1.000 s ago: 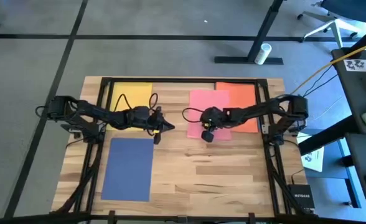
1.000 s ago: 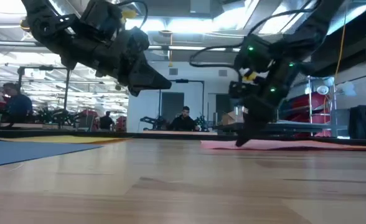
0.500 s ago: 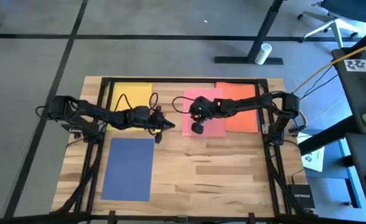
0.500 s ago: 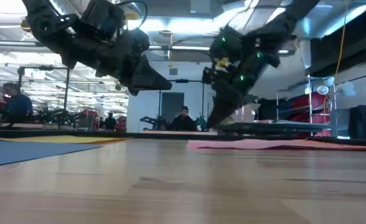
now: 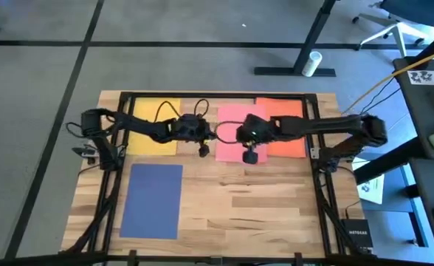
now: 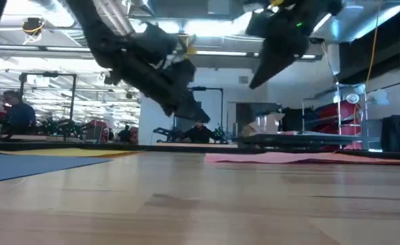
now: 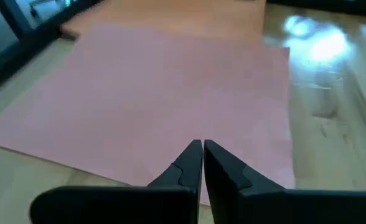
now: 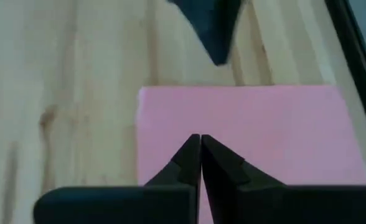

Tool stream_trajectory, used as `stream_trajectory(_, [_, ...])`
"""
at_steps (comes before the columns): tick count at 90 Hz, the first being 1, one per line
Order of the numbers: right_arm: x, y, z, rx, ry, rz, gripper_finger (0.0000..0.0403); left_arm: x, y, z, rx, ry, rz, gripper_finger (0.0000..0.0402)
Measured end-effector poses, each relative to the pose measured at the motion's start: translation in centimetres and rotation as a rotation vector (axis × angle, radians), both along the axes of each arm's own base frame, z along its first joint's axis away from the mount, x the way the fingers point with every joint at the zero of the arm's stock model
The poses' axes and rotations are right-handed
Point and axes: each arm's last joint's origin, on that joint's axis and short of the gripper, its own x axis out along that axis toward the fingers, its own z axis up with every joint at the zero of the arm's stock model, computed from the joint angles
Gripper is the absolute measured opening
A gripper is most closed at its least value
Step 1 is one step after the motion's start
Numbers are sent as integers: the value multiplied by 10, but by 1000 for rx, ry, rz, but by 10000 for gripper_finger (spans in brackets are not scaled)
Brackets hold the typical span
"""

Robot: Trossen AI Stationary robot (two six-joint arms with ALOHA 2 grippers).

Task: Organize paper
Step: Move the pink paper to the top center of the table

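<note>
Your left gripper and right gripper, both closed on nothing, hover over the pink sheet, at 12 o'clock on the table.

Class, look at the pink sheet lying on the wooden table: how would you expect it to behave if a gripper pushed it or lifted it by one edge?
The pink sheet lies thin and flat on the table, so it would probably droop if lifted by an edge. It looks light, so a push would likely slide it over the smooth wood. Part of it overlaps the orange sheet, which might drag along.
</note>
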Motion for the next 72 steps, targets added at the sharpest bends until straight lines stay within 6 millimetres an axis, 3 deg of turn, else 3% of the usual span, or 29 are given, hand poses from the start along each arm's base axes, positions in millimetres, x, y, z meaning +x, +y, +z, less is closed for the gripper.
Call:
stream_trajectory(23, [-38, 4, -23, 40, -88, -139, 0, 50, 4, -19, -21, 59, -26, 0])
stream_trajectory(36, [-49, 4, -36, 43, -82, -186, 0, 67, 10, -33, -33, 161, 16, 0])
stream_trajectory(72, [-54, 4, -41, 43, -61, -186, 0, 59, 20, -39, -70, 297, 164, 0])
